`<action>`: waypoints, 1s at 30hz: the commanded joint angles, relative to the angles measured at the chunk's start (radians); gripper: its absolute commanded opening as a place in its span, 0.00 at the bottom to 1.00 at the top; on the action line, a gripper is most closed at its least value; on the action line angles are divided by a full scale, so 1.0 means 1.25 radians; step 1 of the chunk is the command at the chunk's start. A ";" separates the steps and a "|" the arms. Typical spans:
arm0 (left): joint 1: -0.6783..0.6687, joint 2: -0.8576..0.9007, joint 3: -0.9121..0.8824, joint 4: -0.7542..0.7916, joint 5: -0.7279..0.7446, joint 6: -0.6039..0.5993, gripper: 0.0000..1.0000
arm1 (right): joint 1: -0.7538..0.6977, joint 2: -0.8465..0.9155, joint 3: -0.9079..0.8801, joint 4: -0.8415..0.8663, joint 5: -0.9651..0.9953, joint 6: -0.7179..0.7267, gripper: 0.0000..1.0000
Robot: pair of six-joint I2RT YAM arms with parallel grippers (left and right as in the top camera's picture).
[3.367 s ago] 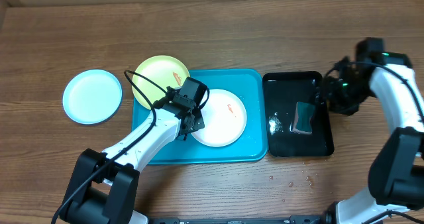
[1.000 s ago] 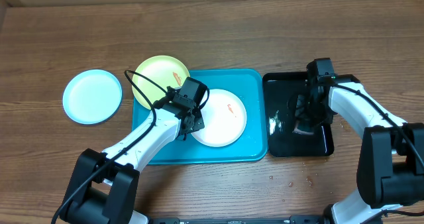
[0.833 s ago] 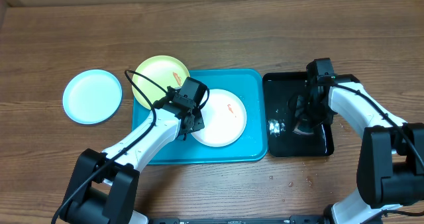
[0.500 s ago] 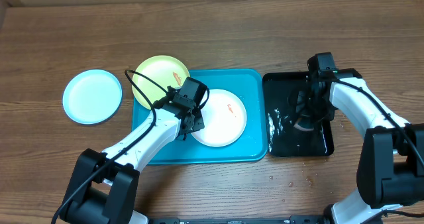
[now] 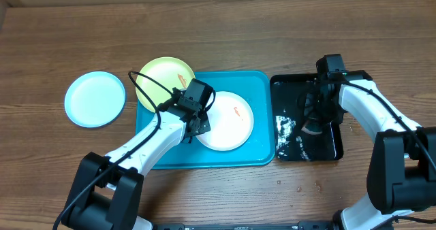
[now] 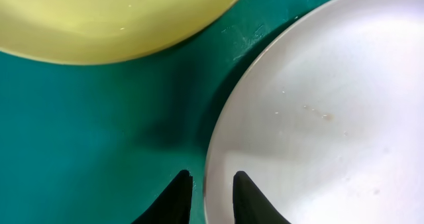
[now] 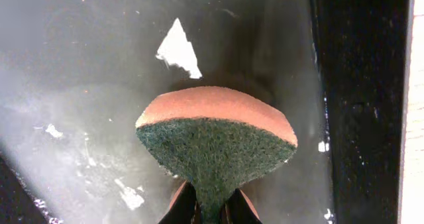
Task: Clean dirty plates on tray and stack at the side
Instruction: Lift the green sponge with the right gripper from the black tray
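Note:
The blue tray point(image 5: 160, 148) holds a white plate point(image 5: 228, 121) bearing a small orange smear. A yellow-green plate point(image 5: 163, 77), also smeared, overlaps the tray's far left corner. A light cyan plate point(image 5: 95, 98) lies on the table to the left. My left gripper point(image 5: 199, 126) is at the white plate's left rim. In the left wrist view its fingers point(image 6: 179, 197) straddle that rim point(image 6: 211, 151), slightly open, a sliver of tray point(image 6: 99, 118) showing beside it. My right gripper point(image 5: 317, 116) hangs over the black tray, shut on a green and orange sponge point(image 7: 215, 138).
The glossy black tray point(image 5: 330, 87) stands right of the blue one, wet, with white patches of glare. Water drops dot the wood point(image 5: 306, 186) in front of it. In the left wrist view the yellow-green plate point(image 6: 112, 18) fills the top.
The right arm came in from the right over the black tray and shut on the sponge that lay flat there, then raised it a little. The left arm has not moved.

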 commanded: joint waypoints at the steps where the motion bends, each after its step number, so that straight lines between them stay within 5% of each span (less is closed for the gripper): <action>1: 0.004 0.018 0.002 0.006 -0.002 0.004 0.23 | 0.003 -0.020 0.020 0.003 -0.005 -0.017 0.04; 12: 0.009 0.018 0.002 0.010 0.026 0.020 0.27 | 0.003 -0.020 0.049 0.010 -0.005 -0.045 0.04; 30: 0.037 0.018 0.002 -0.015 0.104 0.023 0.13 | 0.041 -0.020 0.112 -0.084 -0.013 -0.087 0.04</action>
